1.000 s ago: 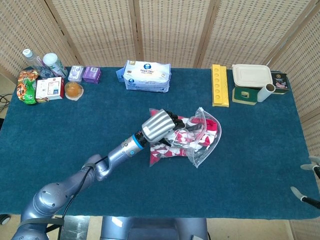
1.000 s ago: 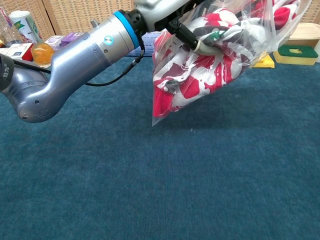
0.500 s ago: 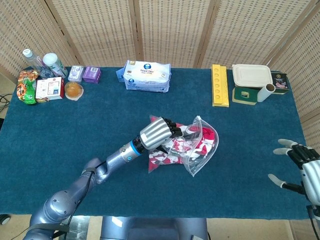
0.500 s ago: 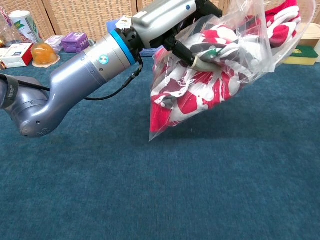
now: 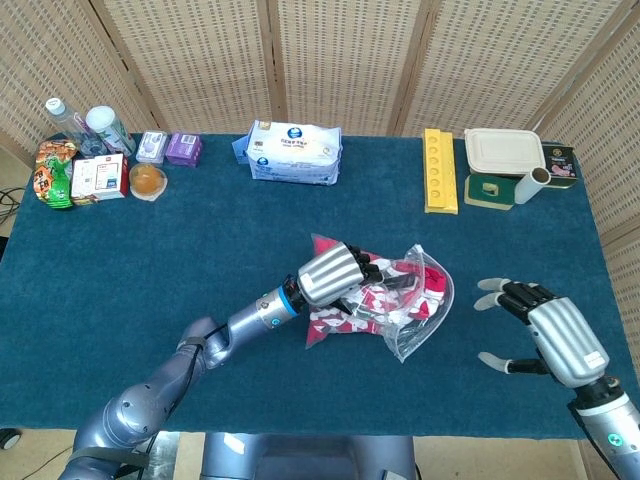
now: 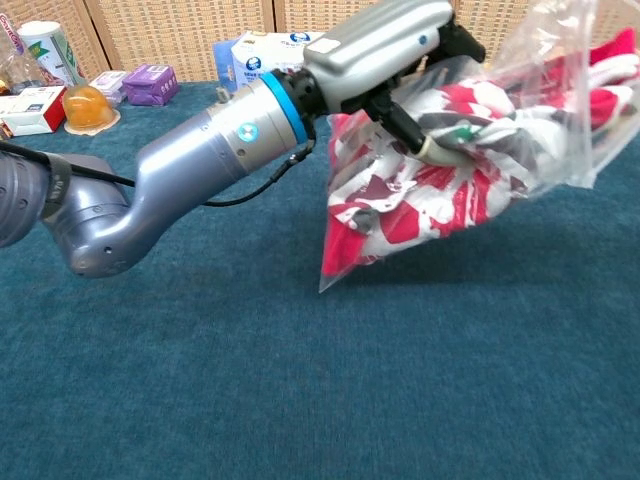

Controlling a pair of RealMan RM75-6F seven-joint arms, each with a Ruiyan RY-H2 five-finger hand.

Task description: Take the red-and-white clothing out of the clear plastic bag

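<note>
Clutter sits at the far-left edge of the table (image 5: 120,260) — bottles (image 5: 85,125), small boxes (image 5: 98,178) and an orange cup (image 5: 147,180) — well apart from the work. Further along the back edge lies a wipes pack (image 5: 295,153).

Nearer the middle, the left arm reaches in from the lower left, and the left hand (image 5: 330,277) grips the bag (image 5: 405,305) by its upper side. In the chest view its fingers (image 6: 425,135) are curled into the plastic and pinch a bunch of it together with some fabric beneath. The bag is lifted: the chest view shows its lower corner hanging clear of the cloth, tilted, with the wider end up and to the right. The clothing (image 6: 440,180) is all inside yet, bunched in the middle of the bag; none of it shows outside the plastic.

To the right, the right hand (image 5: 545,330) hovers above the table near the front edge, fingers spread wide and holding nothing, apart from the bag. Behind it at the back edge are a yellow tray (image 5: 439,170) and a white lidded box (image 5: 503,152).

As I judge it, the step in hand is presenting the bag — one hand holds it up so the other can get at it. Next, the right hand would need to close the gap to the bag's right end, find the opening, which I cannot make out for certain, and pinch fabric rather than film. The left grip may also have to shift onto plastic alone, or the garment will not slide free.
</note>
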